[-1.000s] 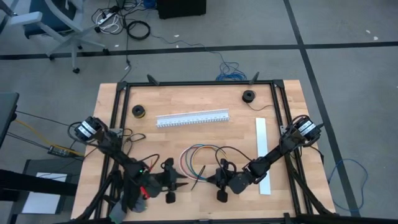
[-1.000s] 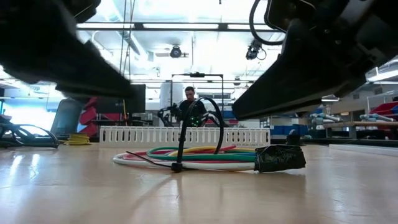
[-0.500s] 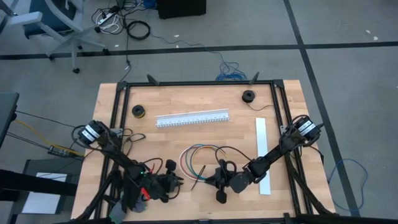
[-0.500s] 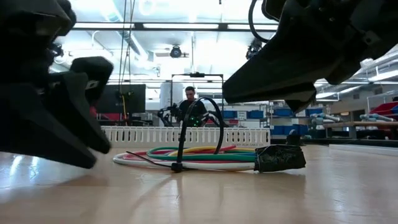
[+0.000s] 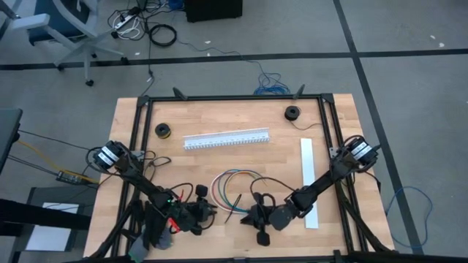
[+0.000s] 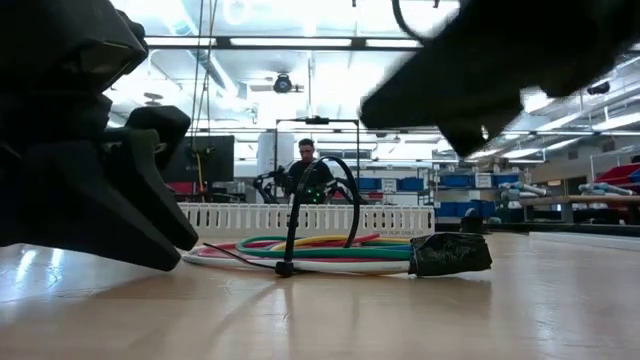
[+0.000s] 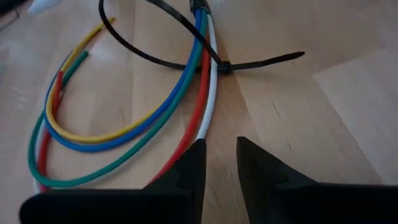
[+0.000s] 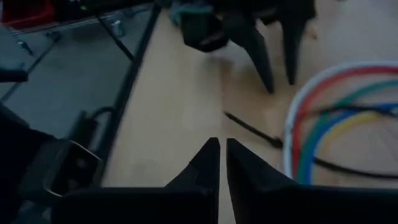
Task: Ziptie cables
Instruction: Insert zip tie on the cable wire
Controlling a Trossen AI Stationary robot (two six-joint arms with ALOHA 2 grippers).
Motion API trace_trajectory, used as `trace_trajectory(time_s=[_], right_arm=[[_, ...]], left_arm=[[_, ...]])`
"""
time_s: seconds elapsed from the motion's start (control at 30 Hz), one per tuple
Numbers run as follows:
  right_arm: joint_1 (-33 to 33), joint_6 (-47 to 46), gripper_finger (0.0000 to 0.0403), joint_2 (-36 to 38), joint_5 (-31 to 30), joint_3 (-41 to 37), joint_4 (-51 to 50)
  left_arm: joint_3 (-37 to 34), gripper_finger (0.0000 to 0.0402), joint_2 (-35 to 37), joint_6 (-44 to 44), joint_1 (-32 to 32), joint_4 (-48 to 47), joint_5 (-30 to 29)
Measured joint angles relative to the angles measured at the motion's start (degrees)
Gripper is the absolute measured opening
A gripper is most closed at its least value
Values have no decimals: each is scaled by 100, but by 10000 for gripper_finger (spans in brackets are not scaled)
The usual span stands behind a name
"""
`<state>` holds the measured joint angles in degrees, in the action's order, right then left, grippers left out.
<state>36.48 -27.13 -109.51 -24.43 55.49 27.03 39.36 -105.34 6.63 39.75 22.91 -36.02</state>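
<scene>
The cables are a coil of red, green, blue, yellow and white wires lying on the wooden table, with a dark plug end. A black zip tie loops loosely around them. Its loop stands up and its tail slants up off the wood. My left gripper is low over the table just left of the coil, its fingers a little apart with nothing between them. My right gripper hangs shut above the table at the coil's near right, pointing toward the tie's tail.
A white slotted channel lies beyond the coil, and a white strip lies at the right. Two dark spools sit near the far edge. A black frame borders the table. A person is in the room behind.
My left gripper has rolled about its own axis and sunk toward the table beside the coil. My right gripper has risen a little. The cables and the zip tie have stayed where they were.
</scene>
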Motion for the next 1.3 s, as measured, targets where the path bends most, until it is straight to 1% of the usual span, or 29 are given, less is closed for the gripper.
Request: trace_trajectory(time_s=[0.07, 0.13, 0.23, 0.3, 0.4, 0.53, 0.63, 0.73, 0.93, 1.07, 1.17, 1.3], right_arm=[[81, -9, 8, -49, -150, 218, -210], [180, 53, 5, -200, -411, 418, -263], [252, 41, 3, -510, -651, 679, -269], [258, -170, 3, -723, -734, 777, -254], [239, -666, 3, -1005, -746, 826, -82], [241, -857, 3, -1236, -794, 841, 720], [263, -878, 3, -1262, -958, 841, 829], [319, -879, 3, -1206, -1276, 841, 746], [440, -1197, 3, -971, -1809, 841, 360], [477, -1329, 3, -874, -2199, 839, 343], [497, -1333, 3, -874, -2248, 837, 337], [514, -1373, 3, -874, -2248, 837, 323]], left_arm=[[0, 65, 0, 98, 0, 52, 20], [0, 65, 0, 20, 0, 139, 117], [-2, 65, -2, -722, 0, 330, 407], [-2, 65, -2, -1186, 0, 376, 703], [-5, 64, -4, -1552, 0, 374, 714], [2, 64, -4, -1921, -19, 442, 631], [2, 64, -2, -2183, -81, 543, 631], [2, 64, -2, -2451, -153, 656, 676], [3, 64, -104, -2510, -327, 814, 899], [15, 64, -314, -2358, -423, 1228, 1151], [13, 62, -367, -2010, -471, 1391, 1148], [15, 49, -382, -1980, -485, 1496, 1143]])
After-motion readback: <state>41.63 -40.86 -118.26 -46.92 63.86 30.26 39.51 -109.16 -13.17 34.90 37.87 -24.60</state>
